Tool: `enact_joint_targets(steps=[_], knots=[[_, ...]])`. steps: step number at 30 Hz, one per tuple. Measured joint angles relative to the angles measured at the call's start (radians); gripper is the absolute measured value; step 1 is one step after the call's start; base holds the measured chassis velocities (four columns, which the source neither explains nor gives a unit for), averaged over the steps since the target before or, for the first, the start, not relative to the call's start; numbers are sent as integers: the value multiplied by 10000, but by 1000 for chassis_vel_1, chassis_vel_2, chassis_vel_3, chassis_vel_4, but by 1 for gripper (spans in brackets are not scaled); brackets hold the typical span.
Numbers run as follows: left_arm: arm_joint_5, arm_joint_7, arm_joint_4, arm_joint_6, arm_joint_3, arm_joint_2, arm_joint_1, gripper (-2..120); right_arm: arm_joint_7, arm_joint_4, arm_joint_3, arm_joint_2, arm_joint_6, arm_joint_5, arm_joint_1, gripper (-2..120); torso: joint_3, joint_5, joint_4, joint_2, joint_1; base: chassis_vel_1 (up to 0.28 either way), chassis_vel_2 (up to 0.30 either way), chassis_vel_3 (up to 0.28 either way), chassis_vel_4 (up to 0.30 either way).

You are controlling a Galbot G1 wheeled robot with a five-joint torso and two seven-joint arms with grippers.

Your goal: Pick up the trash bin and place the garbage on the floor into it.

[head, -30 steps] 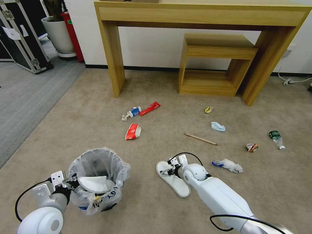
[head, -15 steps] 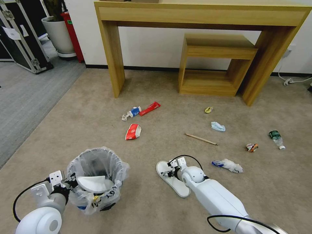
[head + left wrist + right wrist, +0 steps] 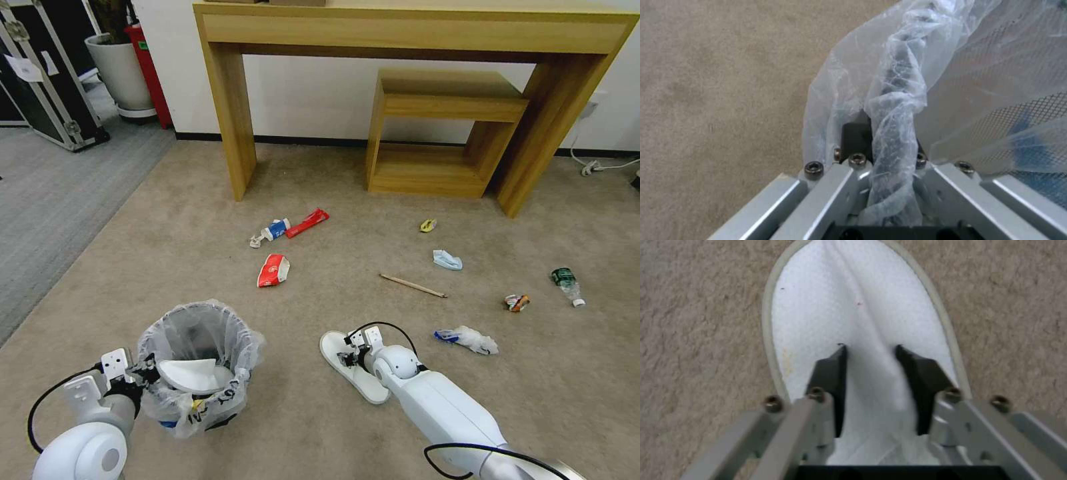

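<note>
Left hand (image 3: 137,380) is clamped on the rim of the trash bin (image 3: 200,363), bagged edge pinched between its fingers (image 3: 857,136). One white slipper (image 3: 193,375) already sits inside the bin. Right hand (image 3: 871,373) is down on the other slipper (image 3: 353,367) lying on the floor (image 3: 167,247), fingers (image 3: 831,373) squeezing a raised fold of its fabric. Beyond that hand: a red-white paper cup (image 3: 273,269), a wooden stick (image 3: 413,286), a blue mask (image 3: 447,260). A crumpled plastic wrapper lies just off to its right.
</note>
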Motion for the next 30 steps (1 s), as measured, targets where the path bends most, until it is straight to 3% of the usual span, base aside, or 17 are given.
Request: enact_joint_targets(steps=[7, 11, 15, 21, 30], knots=[[19, 11, 20, -34, 46, -43, -32, 1, -74, 375, 70, -221, 152, 15, -256, 0, 1, 1, 0, -1, 0, 0, 0, 0, 0], [31, 13, 37, -41, 59, -64, -46, 1, -173, 505, 130, -303, 448, 79, -362, 0, 1, 1, 1, 0, 0, 0, 0, 0, 0], [36, 18, 42, -41, 59, -38, -45, 1, -685, 1314, 631, -776, 1376, 489, -809, 0, 1, 6, 4, 0, -1, 0, 0, 0, 0], [38, 19, -75, -40, 82, -30, -39, 1, -1393, 3940, 1973, -2446, 2613, 1670, -1807, 0, 0, 2, -3, 0, 0, 0, 0, 0, 0], [-66, 3, -392, 77, 151, 16, 19, 1, -1794, 6780, 3182, -3363, 3919, 2749, -2205, 0, 0, 1, 2, 0, 0, 0, 0, 0, 0]])
